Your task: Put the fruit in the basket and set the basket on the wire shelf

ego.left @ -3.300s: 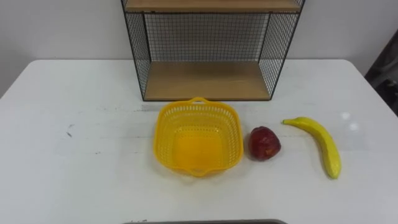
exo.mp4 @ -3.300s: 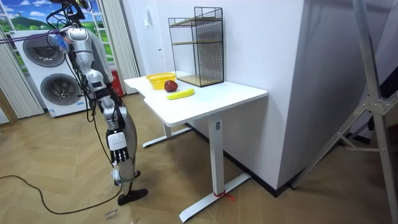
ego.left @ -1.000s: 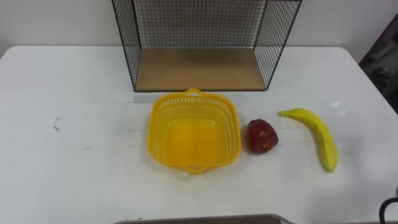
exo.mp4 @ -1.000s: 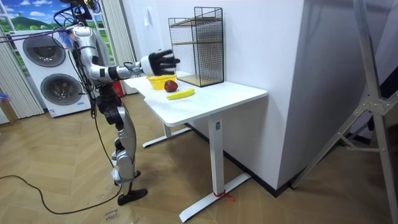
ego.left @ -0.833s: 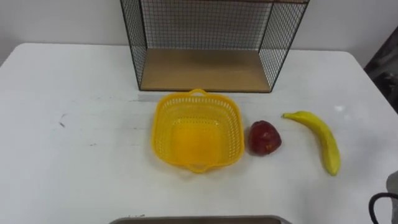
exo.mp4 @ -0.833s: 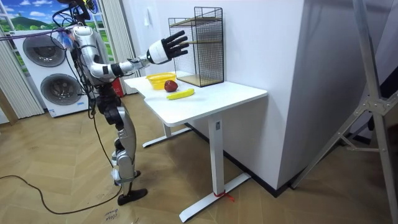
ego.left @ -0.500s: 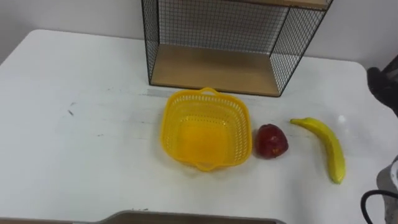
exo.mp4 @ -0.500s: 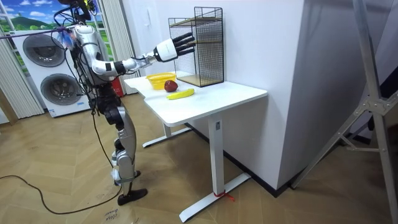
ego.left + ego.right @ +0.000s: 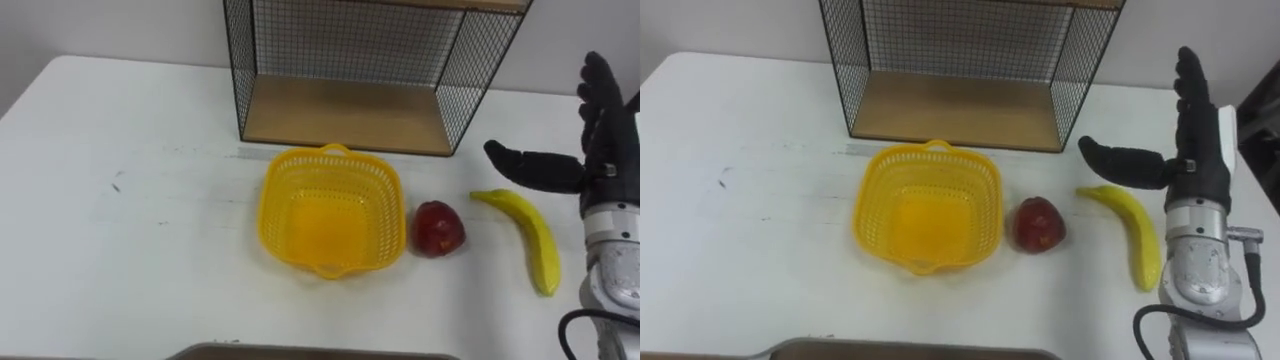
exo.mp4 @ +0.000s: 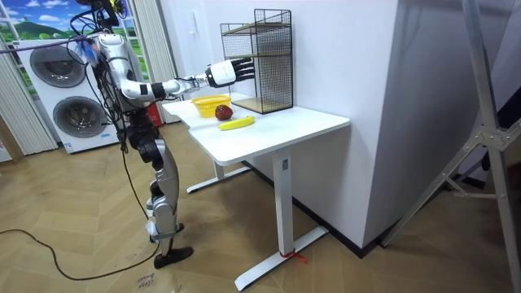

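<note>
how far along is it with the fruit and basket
Nothing is done yet: the yellow basket sits empty on the table before the wire shelf, with the red apple and banana beside it. In hand: the right hand is open near the banana, holding nothing. Left: both fruits into the basket, then the basket onto the shelf.

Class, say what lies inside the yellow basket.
Nothing: the yellow basket is empty, its floor fully visible. The apple and banana lie on the table beside it.
</note>
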You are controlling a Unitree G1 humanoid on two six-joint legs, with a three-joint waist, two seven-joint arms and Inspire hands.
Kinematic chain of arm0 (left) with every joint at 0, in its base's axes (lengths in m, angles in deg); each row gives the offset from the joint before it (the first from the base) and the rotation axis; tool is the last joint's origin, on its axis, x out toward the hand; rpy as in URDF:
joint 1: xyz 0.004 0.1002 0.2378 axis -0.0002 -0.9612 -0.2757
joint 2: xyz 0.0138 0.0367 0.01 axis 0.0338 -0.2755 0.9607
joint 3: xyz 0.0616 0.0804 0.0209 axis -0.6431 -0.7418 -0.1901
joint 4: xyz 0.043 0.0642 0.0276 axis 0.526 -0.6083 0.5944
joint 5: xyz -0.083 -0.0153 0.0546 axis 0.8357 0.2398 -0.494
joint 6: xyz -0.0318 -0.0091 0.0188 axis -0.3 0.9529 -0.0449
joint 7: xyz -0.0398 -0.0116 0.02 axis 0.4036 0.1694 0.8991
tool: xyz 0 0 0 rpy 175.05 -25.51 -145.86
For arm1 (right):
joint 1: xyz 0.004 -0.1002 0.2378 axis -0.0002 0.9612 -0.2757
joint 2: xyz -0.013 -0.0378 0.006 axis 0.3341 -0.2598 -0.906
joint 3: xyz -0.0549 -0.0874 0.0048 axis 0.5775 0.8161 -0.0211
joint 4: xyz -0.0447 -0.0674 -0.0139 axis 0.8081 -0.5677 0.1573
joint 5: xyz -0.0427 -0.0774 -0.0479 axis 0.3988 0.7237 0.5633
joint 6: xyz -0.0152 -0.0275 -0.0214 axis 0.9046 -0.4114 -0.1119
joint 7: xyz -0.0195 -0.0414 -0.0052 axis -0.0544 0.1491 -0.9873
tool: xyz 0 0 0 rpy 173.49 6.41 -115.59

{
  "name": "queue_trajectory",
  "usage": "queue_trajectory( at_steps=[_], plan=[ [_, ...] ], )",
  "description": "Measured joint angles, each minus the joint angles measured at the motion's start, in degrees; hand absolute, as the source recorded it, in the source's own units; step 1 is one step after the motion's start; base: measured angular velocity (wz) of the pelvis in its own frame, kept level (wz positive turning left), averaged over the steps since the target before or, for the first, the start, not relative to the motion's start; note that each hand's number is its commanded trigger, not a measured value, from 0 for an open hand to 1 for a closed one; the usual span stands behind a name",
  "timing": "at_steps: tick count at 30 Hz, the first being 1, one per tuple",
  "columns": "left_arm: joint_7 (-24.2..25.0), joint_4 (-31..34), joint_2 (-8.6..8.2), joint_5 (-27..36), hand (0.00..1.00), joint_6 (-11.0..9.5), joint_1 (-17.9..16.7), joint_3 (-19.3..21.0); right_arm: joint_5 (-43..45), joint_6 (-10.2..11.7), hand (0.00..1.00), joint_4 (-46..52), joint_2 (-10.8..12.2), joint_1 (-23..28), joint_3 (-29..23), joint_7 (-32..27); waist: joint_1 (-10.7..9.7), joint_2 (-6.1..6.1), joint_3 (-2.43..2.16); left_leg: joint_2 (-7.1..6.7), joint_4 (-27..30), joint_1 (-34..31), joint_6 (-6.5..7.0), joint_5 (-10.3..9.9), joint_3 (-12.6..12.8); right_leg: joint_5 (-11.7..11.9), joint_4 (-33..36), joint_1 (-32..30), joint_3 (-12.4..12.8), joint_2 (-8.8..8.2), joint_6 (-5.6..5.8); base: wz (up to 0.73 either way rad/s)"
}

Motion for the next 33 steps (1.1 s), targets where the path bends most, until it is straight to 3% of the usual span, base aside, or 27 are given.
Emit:
queue_trajectory(
  at_steps=[11,24,33],
  plan=[
    [0.3,-0.1,-0.01,0.0,0.00,0.7,0.6,-3.2,4.0,-2.0,0.00,-2.8,0.0,0.0,3.6,3.6,0.3,-0.31,-0.13,0.00,0.6,0.0,-0.03,0.0,-0.5,0.1,0.1,0.3,0.1,0.11,-0.09,0.00],
    [1.3,-0.6,0.03,0.0,0.00,0.6,1.3,-3.6,7.1,-2.0,0.00,-4.3,0.1,0.0,5.4,9.6,0.3,-0.05,-0.23,0.07,0.3,-0.1,-0.03,0.0,-0.5,0.1,0.0,0.0,0.1,0.19,-0.10,0.00],
    [1.3,-2.3,0.03,-0.1,0.00,0.8,1.3,-3.7,11.0,-2.0,0.00,-4.3,2.2,3.5,7.7,12.9,0.3,0.28,-0.44,0.06,0.4,-0.1,-0.03,0.0,-0.3,0.2,0.1,0.1,0.1,0.18,-0.10,0.00]
  ],
)
